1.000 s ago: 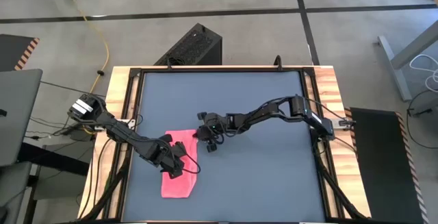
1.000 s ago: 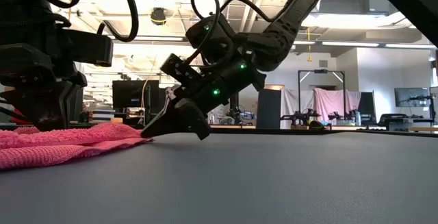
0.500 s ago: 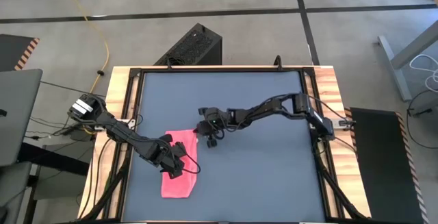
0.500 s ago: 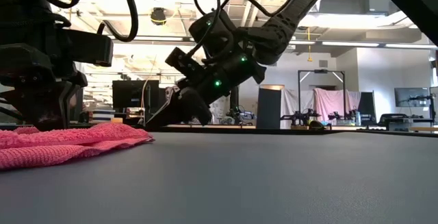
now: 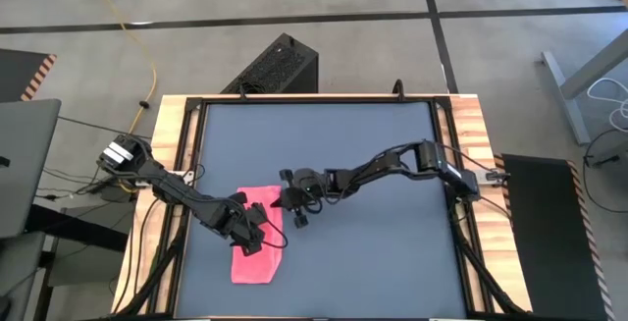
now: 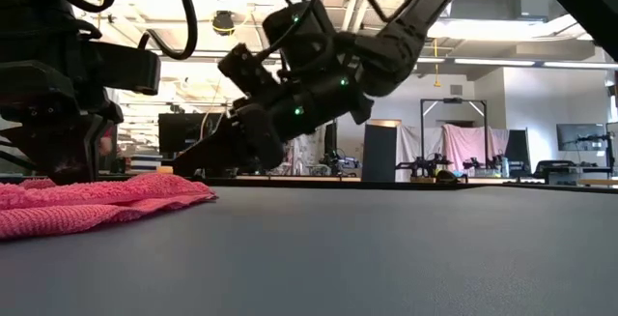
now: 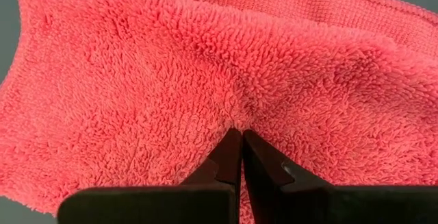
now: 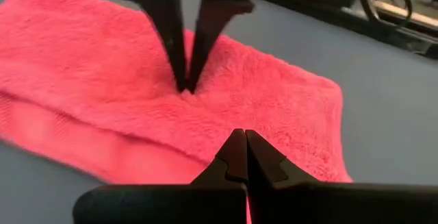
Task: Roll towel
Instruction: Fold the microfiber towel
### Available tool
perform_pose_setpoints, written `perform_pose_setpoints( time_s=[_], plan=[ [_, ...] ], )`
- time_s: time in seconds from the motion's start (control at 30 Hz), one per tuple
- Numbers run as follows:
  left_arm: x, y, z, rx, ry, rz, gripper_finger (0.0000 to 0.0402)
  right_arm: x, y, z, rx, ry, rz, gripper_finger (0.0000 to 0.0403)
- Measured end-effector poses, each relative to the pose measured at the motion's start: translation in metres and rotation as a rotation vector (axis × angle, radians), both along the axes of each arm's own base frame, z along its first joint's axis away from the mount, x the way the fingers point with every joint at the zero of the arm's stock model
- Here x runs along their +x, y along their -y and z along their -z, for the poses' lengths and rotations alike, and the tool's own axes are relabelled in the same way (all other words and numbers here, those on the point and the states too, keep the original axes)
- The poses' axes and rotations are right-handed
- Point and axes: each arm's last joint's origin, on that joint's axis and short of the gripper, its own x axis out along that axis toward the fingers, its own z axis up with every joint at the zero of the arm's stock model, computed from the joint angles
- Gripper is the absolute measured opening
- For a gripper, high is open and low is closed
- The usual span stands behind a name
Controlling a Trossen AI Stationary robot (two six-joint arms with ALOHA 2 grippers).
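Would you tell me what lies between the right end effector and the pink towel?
Nothing: the towel lies directly beneath the tips of the right end effector, hanging just over the towel edge.

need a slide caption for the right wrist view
Right pincer, shut, hovers at the pink towel edge while the left pincer, shut, presses its tips into the towel's middle.

The towel (image 7: 137,80) is soft pink cloth with a fuzzy, looped pile and a flatter knit-like hem. The tabletop (image 5: 373,252) looks smooth, matt dark grey, edged by what seem to be pale wood slats (image 5: 469,125).
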Motion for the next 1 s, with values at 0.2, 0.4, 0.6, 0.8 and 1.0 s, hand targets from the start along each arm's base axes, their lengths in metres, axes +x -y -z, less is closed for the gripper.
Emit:
perform_pose_setpoints(
  time_s=[0.2,0.4,0.6,0.8,1.0],
  plan=[
    [0.000,0.000,0.000,-0.015,-0.003,-0.007,0.0000,0.001,0.004,0.015,0.034,-0.031,0.024,0.0012],
    [0.000,0.001,0.000,-0.038,-0.012,-0.012,0.0000,0.000,0.006,0.021,0.045,-0.080,0.034,0.0012],
    [0.000,0.001,0.000,-0.040,-0.015,-0.011,0.0000,-0.005,0.007,0.017,0.042,-0.152,0.037,0.0013],
    [0.000,0.001,0.000,-0.034,-0.017,-0.001,0.0000,-0.009,0.007,-0.008,0.043,-0.138,0.036,0.0013],
    [0.000,0.001,0.000,-0.031,-0.017,0.003,0.0000,-0.004,0.001,-0.022,0.120,-0.039,-0.025,0.0013]
  ],
)
